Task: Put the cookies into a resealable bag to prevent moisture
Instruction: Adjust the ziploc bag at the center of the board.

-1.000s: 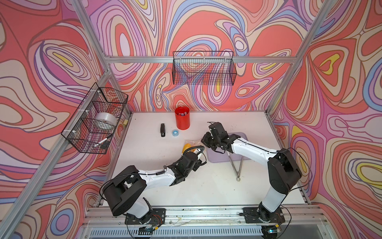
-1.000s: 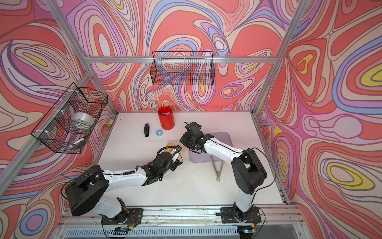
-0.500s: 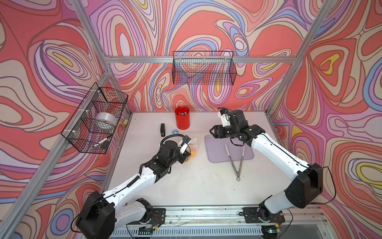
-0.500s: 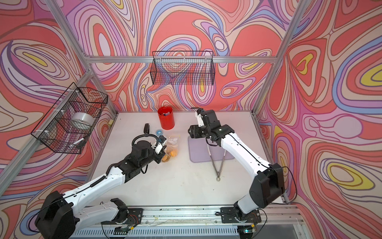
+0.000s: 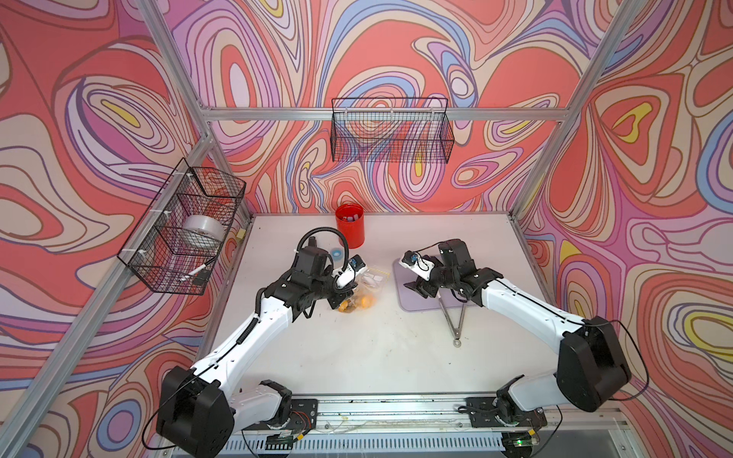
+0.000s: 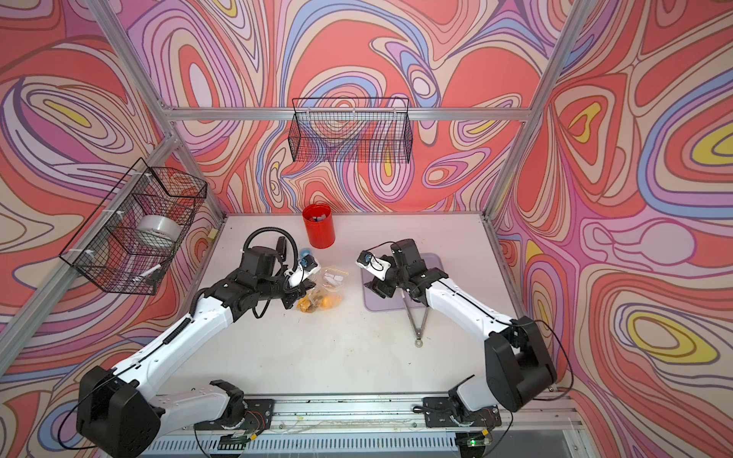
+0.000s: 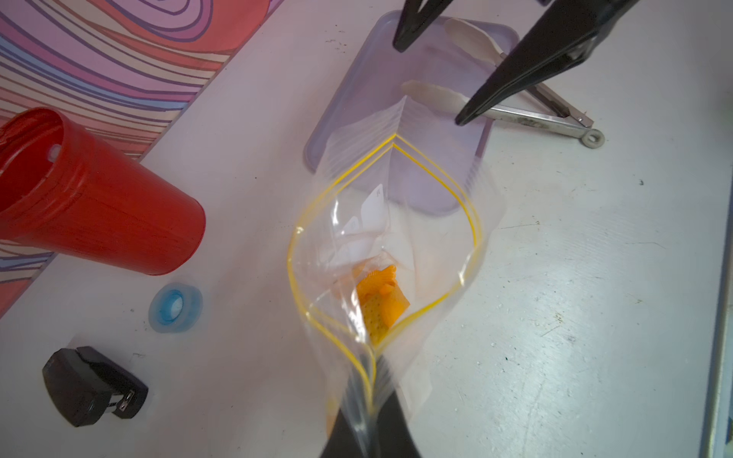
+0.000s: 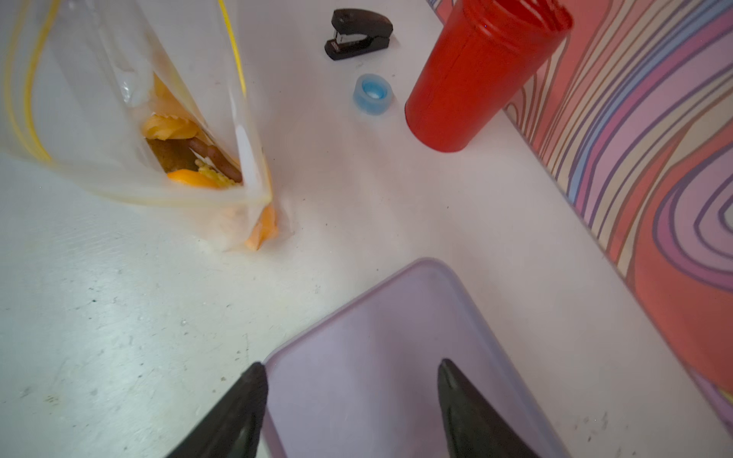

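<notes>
Orange biscuits (image 7: 378,301) in your clear plastic zip bag (image 5: 372,277).
Flat lilac tray (image 5: 416,304) to its right, red plastic cup (image 5: 350,226) behind.

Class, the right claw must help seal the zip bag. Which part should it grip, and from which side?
Probably the free zip corner of the bag, the pointed end nearest the tray, coming from the tray side. The left claw pinches the opposite end, the mouth gapes between, and the cookies sit low, clear of the strip.
</notes>
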`<state>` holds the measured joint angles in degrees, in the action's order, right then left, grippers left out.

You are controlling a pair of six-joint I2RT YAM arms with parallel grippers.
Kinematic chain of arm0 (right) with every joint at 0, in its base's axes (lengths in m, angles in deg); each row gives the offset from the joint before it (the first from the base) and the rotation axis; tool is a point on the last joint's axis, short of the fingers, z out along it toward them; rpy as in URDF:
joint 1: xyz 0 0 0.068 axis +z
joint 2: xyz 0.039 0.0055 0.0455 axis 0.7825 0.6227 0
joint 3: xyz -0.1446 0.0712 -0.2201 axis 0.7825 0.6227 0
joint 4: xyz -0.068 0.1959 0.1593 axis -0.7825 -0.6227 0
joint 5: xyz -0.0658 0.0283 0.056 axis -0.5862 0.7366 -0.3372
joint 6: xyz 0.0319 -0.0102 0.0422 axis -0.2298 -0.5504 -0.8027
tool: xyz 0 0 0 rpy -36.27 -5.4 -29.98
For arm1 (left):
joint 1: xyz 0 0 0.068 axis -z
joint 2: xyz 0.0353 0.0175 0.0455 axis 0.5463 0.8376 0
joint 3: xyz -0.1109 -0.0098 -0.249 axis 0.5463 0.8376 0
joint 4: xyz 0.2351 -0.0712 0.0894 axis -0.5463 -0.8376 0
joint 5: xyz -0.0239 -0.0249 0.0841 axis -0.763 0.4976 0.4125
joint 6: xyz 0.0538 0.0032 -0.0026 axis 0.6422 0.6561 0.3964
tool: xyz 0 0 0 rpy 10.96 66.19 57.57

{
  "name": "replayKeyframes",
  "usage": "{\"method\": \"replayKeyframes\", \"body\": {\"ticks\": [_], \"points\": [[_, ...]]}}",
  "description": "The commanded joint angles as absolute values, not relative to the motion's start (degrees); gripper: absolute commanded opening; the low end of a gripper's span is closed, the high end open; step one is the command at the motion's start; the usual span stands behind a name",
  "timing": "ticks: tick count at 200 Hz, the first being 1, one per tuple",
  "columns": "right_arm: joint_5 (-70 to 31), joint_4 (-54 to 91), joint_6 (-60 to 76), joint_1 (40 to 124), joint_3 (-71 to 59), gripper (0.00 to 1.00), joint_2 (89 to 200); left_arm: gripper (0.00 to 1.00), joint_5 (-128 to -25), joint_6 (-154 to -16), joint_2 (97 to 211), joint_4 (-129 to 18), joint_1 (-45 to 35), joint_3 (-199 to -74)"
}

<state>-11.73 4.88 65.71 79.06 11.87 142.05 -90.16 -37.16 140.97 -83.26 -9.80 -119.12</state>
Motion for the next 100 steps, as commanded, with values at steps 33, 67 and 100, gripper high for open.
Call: {"method": "replayKeyframes", "body": {"ticks": [33,67,100], "points": [[-4.44,11.07,77.36,84.03,5.29,0.66,150.84,0.0,-94.12,-32.64,143.06,-89.44,-10.43,-122.76],[-2.33,10.27,77.08,85.4,5.42,0.58,150.58,0.0,-93.82,-32.0,143.73,-90.34,-11.14,-123.46],[-1.33,7.44,77.18,85.46,4.05,0.14,151.09,0.0,-94.08,-31.62,143.92,-90.72,-11.76,-123.98]]}}
